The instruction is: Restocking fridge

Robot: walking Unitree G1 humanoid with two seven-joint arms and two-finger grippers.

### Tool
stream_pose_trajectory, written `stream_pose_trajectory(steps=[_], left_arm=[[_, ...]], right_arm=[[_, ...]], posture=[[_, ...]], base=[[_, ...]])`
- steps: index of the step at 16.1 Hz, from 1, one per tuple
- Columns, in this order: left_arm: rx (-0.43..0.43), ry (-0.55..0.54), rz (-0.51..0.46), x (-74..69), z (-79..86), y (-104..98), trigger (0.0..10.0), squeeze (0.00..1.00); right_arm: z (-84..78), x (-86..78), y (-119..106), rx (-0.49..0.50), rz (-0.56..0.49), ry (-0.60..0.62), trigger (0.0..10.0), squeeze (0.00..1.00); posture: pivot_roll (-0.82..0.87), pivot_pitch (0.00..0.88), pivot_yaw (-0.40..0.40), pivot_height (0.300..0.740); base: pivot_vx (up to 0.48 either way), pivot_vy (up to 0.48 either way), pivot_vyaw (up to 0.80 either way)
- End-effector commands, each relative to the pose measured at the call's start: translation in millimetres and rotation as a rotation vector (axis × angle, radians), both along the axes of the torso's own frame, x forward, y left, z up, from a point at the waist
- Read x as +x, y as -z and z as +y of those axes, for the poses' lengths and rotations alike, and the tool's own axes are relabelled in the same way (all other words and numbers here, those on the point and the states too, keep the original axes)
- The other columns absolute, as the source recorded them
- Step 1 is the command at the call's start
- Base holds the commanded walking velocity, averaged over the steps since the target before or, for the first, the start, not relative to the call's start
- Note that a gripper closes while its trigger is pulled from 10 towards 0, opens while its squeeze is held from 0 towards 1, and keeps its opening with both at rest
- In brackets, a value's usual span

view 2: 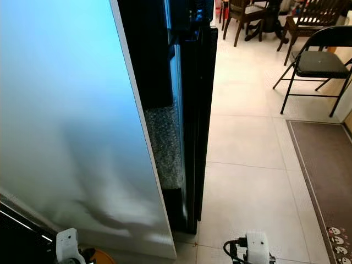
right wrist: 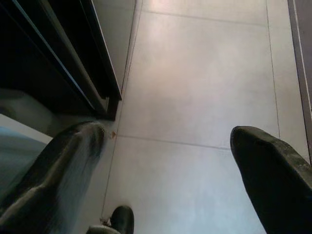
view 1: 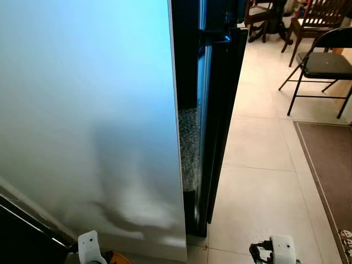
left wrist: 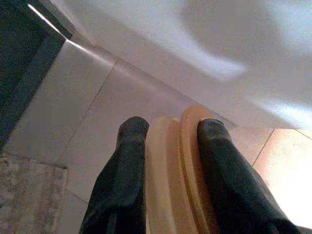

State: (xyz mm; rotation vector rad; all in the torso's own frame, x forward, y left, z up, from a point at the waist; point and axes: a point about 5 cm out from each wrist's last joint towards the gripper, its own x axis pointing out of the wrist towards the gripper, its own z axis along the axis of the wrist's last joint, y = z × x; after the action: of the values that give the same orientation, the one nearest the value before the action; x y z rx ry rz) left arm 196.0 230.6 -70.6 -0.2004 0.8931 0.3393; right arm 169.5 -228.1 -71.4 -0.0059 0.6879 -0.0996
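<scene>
Soft bluish glare washes white fridge door (view 1: 82,110) before me; blurred shadows low on it. Gap beside it near black. Floor tiles (view 1: 264,143) evenly bright. My wrist views soft, fingers (right wrist: 73,161) out of focus.

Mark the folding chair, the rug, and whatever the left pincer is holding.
folding chair (view 1: 324,63), left eye view, on its seat.
rug (view 1: 330,165), left eye view, on its brown middle.
yellow disc-shaped item (left wrist: 175,170), left wrist view, on its rim between the fingers.

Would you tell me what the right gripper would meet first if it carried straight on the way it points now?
Most likely the tiled floor; the open right gripper points down at it, beside the fridge door.
</scene>
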Motion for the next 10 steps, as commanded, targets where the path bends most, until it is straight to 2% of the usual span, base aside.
stream_pose_trajectory(steps=[1, 2, 3, 4, 6, 8, 10], left_arm=[[0.013, 0.014, 0.026, -6.1, 1.2, 3, 10.0, 0.0], [0.014, 0.001, 0.03, -12.6, 5.5, 5, 10.0, 0.0], [0.02, -0.02, 0.04, -25.9, 14.3, 8, 10.0, 0.0], [0.019, -0.032, 0.043, -29.1, 14.9, 10, 10.0, 0.0], [0.012, -0.033, 0.06, -39.0, 11.1, 15, 10.0, 0.0], [0.004, -0.015, 0.066, -42.6, 5.9, 17, 10.0, 0.0], [0.013, 0.022, 0.065, -43.2, 3.9, 18, 10.0, 0.0]], right_arm=[[1.2, 0.5, -2, 0.008, -0.03, -0.003, 10.0, 0.0], [2.2, -1.4, -2, 0.025, -0.053, -0.01, 10.0, 0.0], [22.4, 72.5, -44, 0.03, -0.276, -0.1, 10.0, 0.0], [36.1, 111.7, -75, 0.027, -0.398, -0.145, 10.0, 0.0], [50.1, 138.7, -99, -0.007, -0.453, -0.257, 10.0, 0.0], [60.4, 153.2, -114, 0.017, -0.488, -0.304, 10.0, 0.0], [63.1, 153.2, -115, 0.026, -0.508, -0.3, 10.0, 0.0]], posture=[[-0.05, 0.006, 0.051, 0.74], [-0.04, 0.002, 0.034, 0.74], [-0.03, 0.005, 0.021, 0.74], [-0.02, 0.011, 0.016, 0.74], [-0.03, 0.012, 0.015, 0.74], [-0.03, 0.003, 0.016, 0.74], [-0.03, 0.0, 0.006, 0.74]], base=[[0.0, 0.0, 0.0], [0.0, 0.0, 0.0], [0.0, 0.0, 0.0], [0.0, 0.0, 0.0], [0.0, 0.0, 0.0], [0.0, 0.0, 0.0], [0.0, 0.0, 0.0]])
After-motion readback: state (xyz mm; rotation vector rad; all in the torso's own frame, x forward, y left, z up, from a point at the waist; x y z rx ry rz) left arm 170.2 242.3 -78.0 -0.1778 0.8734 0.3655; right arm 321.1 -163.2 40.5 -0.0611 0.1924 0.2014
